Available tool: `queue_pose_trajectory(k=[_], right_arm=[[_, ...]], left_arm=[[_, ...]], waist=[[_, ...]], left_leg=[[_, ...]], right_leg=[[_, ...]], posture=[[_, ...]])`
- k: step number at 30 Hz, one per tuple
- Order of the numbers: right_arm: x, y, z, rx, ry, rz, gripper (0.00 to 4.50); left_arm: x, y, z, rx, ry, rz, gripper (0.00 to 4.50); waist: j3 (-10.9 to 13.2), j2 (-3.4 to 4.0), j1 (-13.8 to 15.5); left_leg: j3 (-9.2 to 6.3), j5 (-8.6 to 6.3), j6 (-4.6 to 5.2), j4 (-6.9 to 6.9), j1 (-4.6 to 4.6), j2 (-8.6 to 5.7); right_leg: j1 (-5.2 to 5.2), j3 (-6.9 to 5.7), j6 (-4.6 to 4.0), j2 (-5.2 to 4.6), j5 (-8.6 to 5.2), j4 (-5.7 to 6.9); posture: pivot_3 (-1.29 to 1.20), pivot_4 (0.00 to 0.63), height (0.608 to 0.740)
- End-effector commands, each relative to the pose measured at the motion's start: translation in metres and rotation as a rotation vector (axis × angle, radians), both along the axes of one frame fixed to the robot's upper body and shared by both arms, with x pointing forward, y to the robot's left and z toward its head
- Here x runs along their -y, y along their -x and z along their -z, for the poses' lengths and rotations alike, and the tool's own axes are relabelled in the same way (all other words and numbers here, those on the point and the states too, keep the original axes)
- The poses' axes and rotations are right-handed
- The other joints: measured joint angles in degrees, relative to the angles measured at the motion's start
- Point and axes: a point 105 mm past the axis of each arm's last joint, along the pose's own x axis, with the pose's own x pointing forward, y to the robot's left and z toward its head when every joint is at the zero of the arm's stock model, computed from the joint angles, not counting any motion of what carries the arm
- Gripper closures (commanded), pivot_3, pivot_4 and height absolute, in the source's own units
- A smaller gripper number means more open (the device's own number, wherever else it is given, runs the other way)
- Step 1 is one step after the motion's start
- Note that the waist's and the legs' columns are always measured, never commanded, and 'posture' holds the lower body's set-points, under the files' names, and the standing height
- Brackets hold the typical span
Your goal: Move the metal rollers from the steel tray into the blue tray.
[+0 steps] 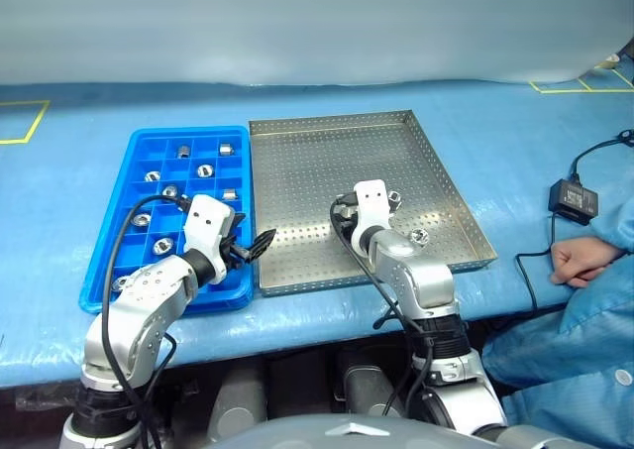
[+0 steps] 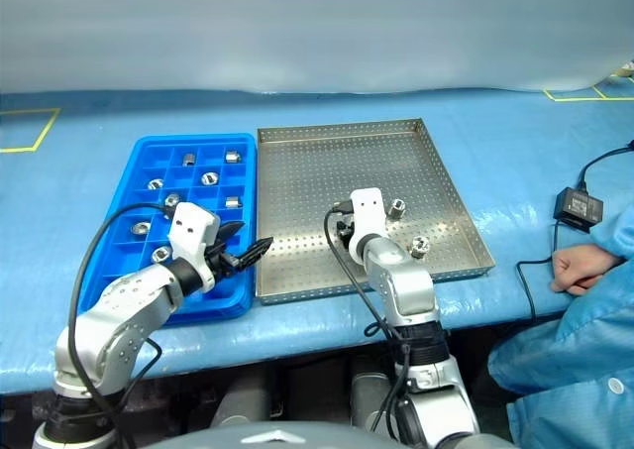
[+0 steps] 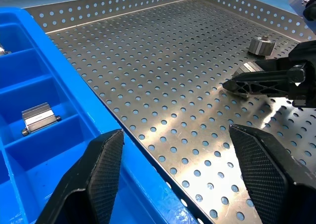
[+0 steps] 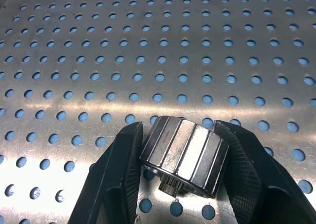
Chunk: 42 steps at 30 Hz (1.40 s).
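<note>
Right gripper (image 4: 180,157) clasping roller (image 4: 185,155), steel tray (image 4: 148,46)

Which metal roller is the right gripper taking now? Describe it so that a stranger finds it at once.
Find the steel tray, right of the blue tray. Near its front edge the right gripper has its black fingers on both sides of one metal roller. Two other rollers lie free to its right.

The blue tray (image 1: 119,246) lay left of the steel tray (image 1: 327,147), touching it; two rollers (image 2: 397,209) sat right of my right gripper (image 4: 180,155).
</note>
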Motion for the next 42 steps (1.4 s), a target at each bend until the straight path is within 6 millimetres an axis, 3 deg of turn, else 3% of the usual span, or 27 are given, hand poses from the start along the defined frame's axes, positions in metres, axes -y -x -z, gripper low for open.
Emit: queue_pose_trajectory(k=[1,9,15,22,26,32,42], right_arm=[[0.001,0.001,-0.005,0.015,-0.013,-0.005,2.57],[-0.031,-0.004,-0.063,0.219,-0.067,-0.218,2.57],[-0.091,0.010,-0.093,0.290,-0.104,-0.579,2.57],[-0.155,0.028,-0.098,0.335,-0.129,-0.903,2.57],[-0.176,0.021,-0.094,0.336,-0.141,-0.938,2.57],[-0.199,0.012,-0.089,0.343,-0.139,-0.958,2.57],[-0.213,0.003,-0.083,0.311,-0.154,-0.936,2.57]], left_arm=[[0.003,0.001,-0.015,0.054,0.002,0.021,0.77],[-0.013,0.011,-0.008,0.025,-0.064,-0.031,0.77],[-0.032,0.029,-0.015,0.055,-0.062,-0.140,0.77],[-0.043,0.044,-0.018,0.073,-0.047,-0.226,0.77],[-0.041,0.050,-0.017,0.077,-0.032,-0.238,0.77],[-0.040,0.053,-0.016,0.079,-0.021,-0.262,0.77],[-0.038,0.054,-0.013,0.076,-0.014,-0.269,0.77]], waist=[[0.00,0.00,-0.05],[0.07,0.10,-0.38],[0.08,0.09,0.27],[0.08,0.09,2.63],[0.09,0.10,3.93],[0.10,0.11,5.74],[0.11,0.14,6.72]], left_leg=[[0.00,0.00,0.00,-0.01,-0.01,0.00],[0.02,0.00,0.00,-0.06,-0.05,0.00],[-0.03,0.00,0.00,-0.21,-0.02,0.01],[-0.14,0.00,-0.01,-0.29,-0.01,0.01],[-0.17,0.00,-0.03,-0.28,-0.02,0.01],[-0.24,-0.01,-0.08,-0.29,-0.04,0.02],[-0.24,0.00,-0.12,-0.55,-0.09,0.00]], right_leg=[[0.00,0.00,0.00,0.00,0.00,-0.01],[-0.07,0.01,0.00,0.00,0.00,-0.03],[-0.10,-0.07,-0.11,0.03,-0.07,-0.02],[-0.06,-0.26,-0.25,0.00,-0.17,-0.05],[-0.05,-0.32,-0.25,-0.03,-0.17,-0.06],[-0.01,-0.41,-0.25,-0.09,-0.17,-0.17],[-0.03,-0.48,-0.25,-0.04,-0.17,-0.40]], posture=[[0.02,0.150,0.740],[0.07,0.150,0.740],[0.15,0.150,0.740],[0.24,0.150,0.740],[0.28,0.150,0.740],[0.32,0.150,0.740],[0.34,0.150,0.740]])
